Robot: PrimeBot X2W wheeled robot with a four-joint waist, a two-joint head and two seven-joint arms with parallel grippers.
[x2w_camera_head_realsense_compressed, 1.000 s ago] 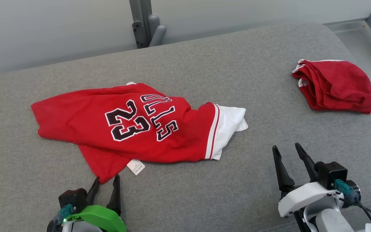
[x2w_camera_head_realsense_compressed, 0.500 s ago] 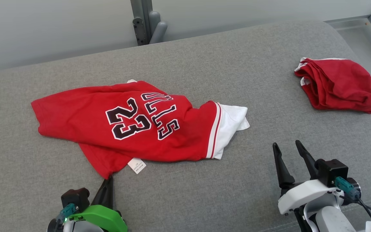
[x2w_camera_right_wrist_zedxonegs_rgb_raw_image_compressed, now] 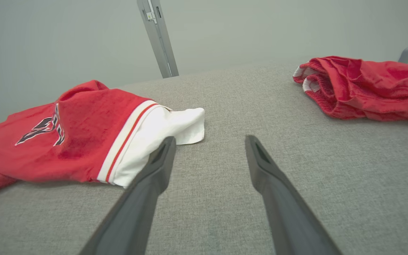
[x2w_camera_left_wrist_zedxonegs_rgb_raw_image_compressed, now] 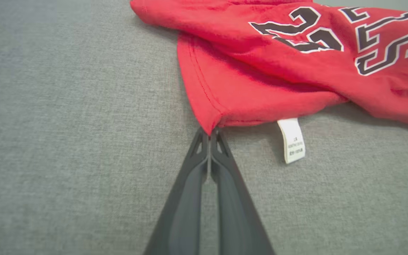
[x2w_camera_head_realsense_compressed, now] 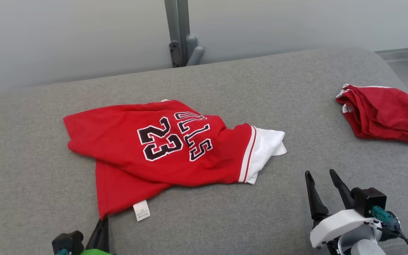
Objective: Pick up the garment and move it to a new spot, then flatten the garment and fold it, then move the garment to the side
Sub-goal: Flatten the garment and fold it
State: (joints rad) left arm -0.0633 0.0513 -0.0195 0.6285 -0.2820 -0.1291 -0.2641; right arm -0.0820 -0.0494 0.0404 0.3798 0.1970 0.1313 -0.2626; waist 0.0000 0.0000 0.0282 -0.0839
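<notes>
The right hand [x2w_camera_right_wrist_zedxonegs_rgb_raw_image_compressed: 210, 139], fingers apart, points over the grey cushion [x2w_camera_right_wrist_zedxonegs_rgb_raw_image_compressed: 232, 99] between the jersey [x2w_camera_right_wrist_zedxonegs_rgb_raw_image_compressed: 83, 141] and a red bundle [x2w_camera_right_wrist_zedxonegs_rgb_raw_image_compressed: 363, 85].

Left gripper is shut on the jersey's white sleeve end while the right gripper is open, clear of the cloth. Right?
Not quite. The left gripper is shut on the red hem corner of the jersey, beside the white label, not on the white sleeve end; the left wrist view shows it. The right gripper is open, clear of the cloth.

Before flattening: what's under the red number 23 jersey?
From the red number 23 jersey, a lower layer and white care tag poke out nearside, onto grey fabric surface. The middle's underside is covered.
</notes>
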